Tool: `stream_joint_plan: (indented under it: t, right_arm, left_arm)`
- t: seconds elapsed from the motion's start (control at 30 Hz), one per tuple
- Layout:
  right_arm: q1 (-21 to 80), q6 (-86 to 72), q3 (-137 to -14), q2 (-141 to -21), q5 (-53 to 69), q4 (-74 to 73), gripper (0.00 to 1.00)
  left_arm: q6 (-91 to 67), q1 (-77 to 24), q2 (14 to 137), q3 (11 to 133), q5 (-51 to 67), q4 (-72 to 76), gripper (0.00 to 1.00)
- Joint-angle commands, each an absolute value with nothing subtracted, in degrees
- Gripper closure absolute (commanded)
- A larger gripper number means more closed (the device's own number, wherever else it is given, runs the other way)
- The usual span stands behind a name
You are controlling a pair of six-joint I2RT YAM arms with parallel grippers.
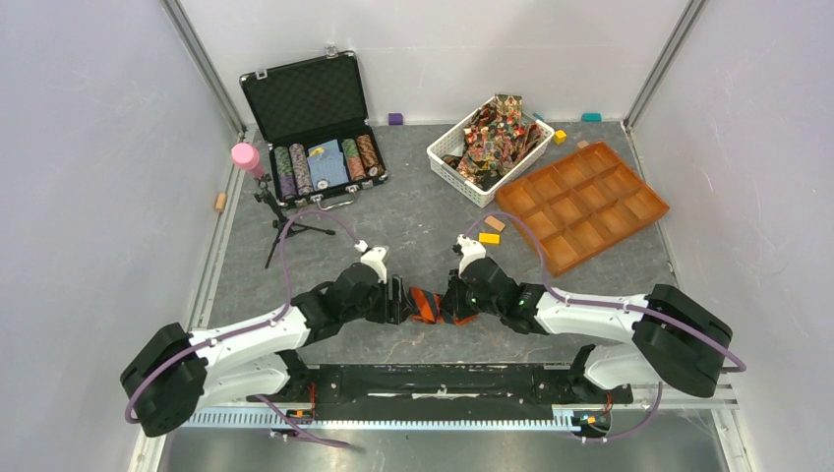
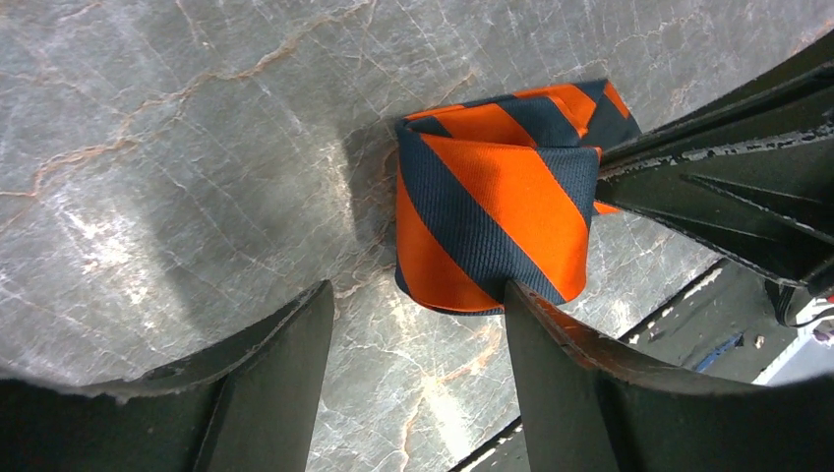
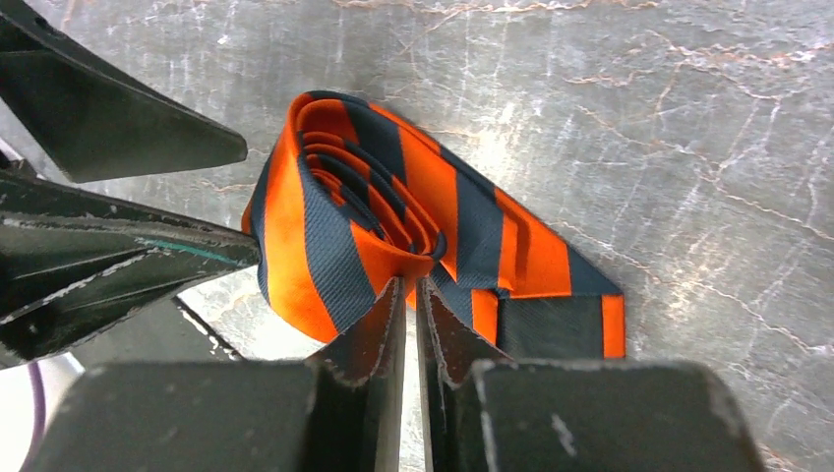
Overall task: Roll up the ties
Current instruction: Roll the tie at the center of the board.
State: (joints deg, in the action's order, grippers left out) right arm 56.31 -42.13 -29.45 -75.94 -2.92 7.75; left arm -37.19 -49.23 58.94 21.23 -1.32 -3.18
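As I watched, the orange-and-navy striped fabric tie (image 2: 492, 197) sat rolled.
Right gripper (image 3: 411, 295) clamped its coil; left gripper (image 2: 418, 295) gaped beside it.

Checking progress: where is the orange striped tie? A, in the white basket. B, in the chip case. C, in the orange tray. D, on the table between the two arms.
D: the striped tie lies rolled on the table between the left arm and right arm.

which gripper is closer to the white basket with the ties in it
Right. The right gripper sits nearer the robot than the white basket, shut on the striped tie; the left gripper, open, is beyond the tie, farther left.
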Motion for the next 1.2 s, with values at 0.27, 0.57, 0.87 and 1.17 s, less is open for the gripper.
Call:
stream_joint_plan:
  t: [0.27,0.57,0.87,1.17]
  right_arm:
    - [56.48,-27.35,-34.32,-68.06,-7.85,2.42,0.72]
    - [56.58,-3.53,-42.39,-70.21,4.63,-1.79,0.02]
    - [58.93,8.28,-51.7,-83.01,8.5,-8.28,0.02]
    - [61.68,12.06,-52.6,-88.96,7.29,-7.21,0.02]
  left_arm:
    - [-35.61,-49.04,57.17,26.69,-0.95,-4.82,0.3]
    - [-40.5,-48.65,43.36,34.97,-15.06,-21.58,0.25]
    - [-51.64,-45.7,38.27,41.7,-28.35,-41.68,0.03]
    - [-54.4,-45.37,32.73,40.5,-30.65,-46.27,0.0]
